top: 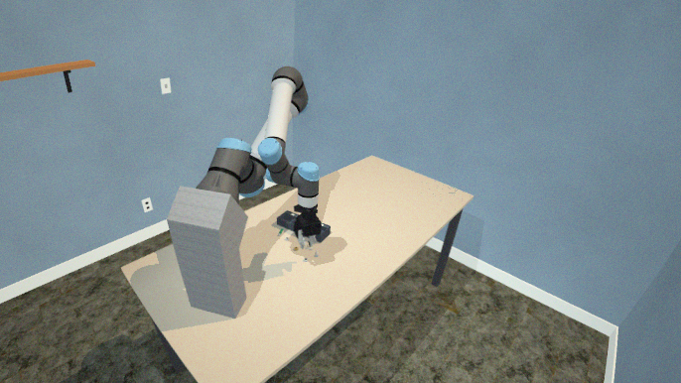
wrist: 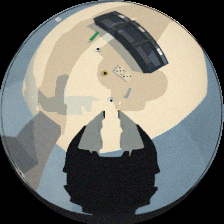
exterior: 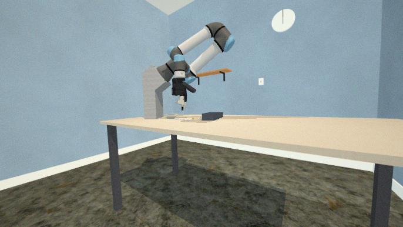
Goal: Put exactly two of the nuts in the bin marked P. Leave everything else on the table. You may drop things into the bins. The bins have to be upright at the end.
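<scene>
My gripper (wrist: pixel 111 111) points down over the table, a short way above it, as the exterior view shows (exterior: pixel 182 108). Its fingers stand a narrow gap apart with only table showing between them. A small pale nut (wrist: pixel 111 100) lies just beyond the fingertips. A brass-coloured nut (wrist: pixel 104 73) and another pale nut (wrist: pixel 98 49) lie farther on. The dark row of bins (wrist: pixel 131 36) stands upright behind them, also visible in the top view (top: pixel 304 224). I cannot read which bin is marked P.
A white dotted plate (wrist: pixel 121 71), a small grey piece (wrist: pixel 128 92) and a green piece (wrist: pixel 93 36) lie among the nuts. The tall grey robot pedestal (top: pixel 208 250) stands at the table's left end.
</scene>
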### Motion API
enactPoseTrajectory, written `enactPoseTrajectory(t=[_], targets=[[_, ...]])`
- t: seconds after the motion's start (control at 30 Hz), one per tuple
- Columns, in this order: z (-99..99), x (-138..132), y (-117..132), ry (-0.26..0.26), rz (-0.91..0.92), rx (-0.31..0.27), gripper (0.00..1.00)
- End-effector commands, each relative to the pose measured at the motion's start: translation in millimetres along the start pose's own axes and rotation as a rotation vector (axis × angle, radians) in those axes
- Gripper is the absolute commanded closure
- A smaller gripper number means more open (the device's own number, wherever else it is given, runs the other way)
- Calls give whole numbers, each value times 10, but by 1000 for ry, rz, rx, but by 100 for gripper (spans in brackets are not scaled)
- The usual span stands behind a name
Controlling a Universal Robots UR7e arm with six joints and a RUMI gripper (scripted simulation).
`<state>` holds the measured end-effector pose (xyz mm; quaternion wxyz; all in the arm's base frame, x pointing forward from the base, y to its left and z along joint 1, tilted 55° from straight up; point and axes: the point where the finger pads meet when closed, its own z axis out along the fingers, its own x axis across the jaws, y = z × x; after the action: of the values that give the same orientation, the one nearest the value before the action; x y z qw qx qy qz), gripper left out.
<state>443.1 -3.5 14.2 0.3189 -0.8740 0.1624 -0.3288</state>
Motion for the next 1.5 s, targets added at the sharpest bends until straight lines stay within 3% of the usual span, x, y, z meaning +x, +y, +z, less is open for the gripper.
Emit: enactPoseTrajectory(t=[0.0, 0.47, 1.0, 1.47], targets=[[-1, -12, -9, 1, 0, 0, 82], [-1, -14, -8, 1, 0, 0, 82], [565, 23, 13, 0, -2, 0, 82], [636, 39, 13, 0, -2, 0, 82]])
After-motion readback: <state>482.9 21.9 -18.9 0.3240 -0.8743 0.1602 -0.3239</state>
